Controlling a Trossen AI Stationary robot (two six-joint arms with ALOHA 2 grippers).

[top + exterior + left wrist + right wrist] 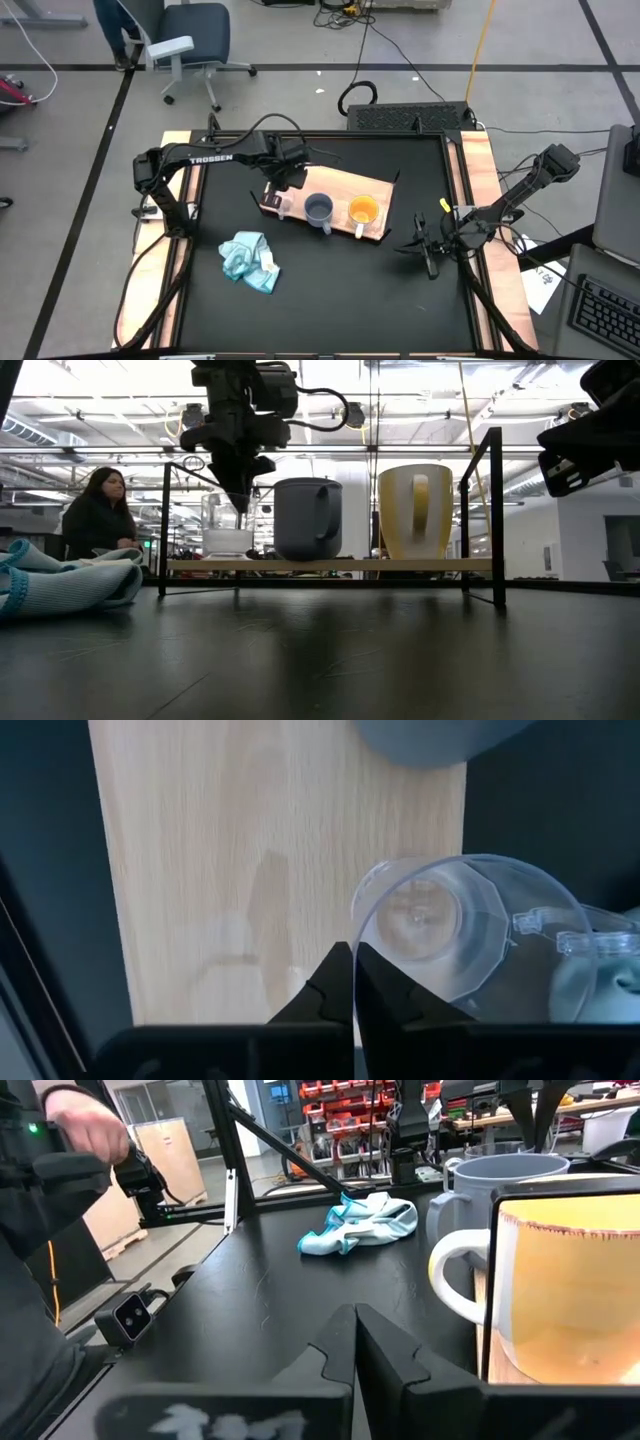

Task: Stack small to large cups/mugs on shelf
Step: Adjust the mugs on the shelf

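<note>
High view: your left gripper [287,186], fingers together, apparently grips the wall of the glass cup [285,207] on the shelf [352,186]. Lift it straight up; right gripper [428,250] waits, fingers together.

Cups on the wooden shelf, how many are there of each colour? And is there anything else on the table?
Clear glass cup: 1
Grey-blue mug: 1
Orange mug with white handle: 1
Light blue cloth, on the black tabletop and not on the shelf: 1
Total: 3 cups, 4 things with the cloth.
</note>
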